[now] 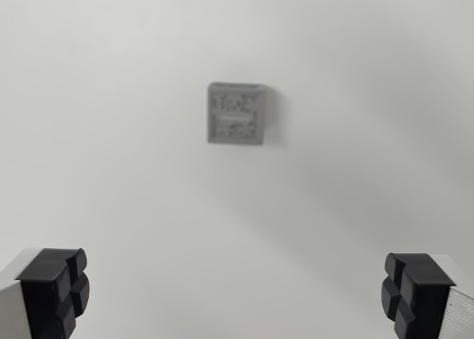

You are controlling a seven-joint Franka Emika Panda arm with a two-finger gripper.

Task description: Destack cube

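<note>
Wrist view, single entry.

Item one: my claw [235, 291]. Both of my fingertips sit at the bottom edge of the frame, one in each corner. The pad at the wrist view's left [55, 289] is black, blocky and grooved, mounted on a pale finger body that runs off the corner. Its twin at the wrist view's right [413, 291] matches it in colour and shape. The two stand spread wide, nothing between them and nothing touching either pad.

Item two: the cube [236, 114]. Grey, seen from above as a roughly square face with a mottled, speckled relief on top (the pattern is too blurred to read). It lies ahead of my fingertips, well apart from both, and close to the midline between them, a shade toward the left pad's side. It casts a soft shadow toward the wrist view's right. I see only one square outline; whether a second cube sits beneath it I cannot tell from straight overhead.

Item three: the surface [111, 191]. Plain white, matte, filling the whole frame around the cube and under my fingers, with faint grey shading drifting across its right half.
</note>
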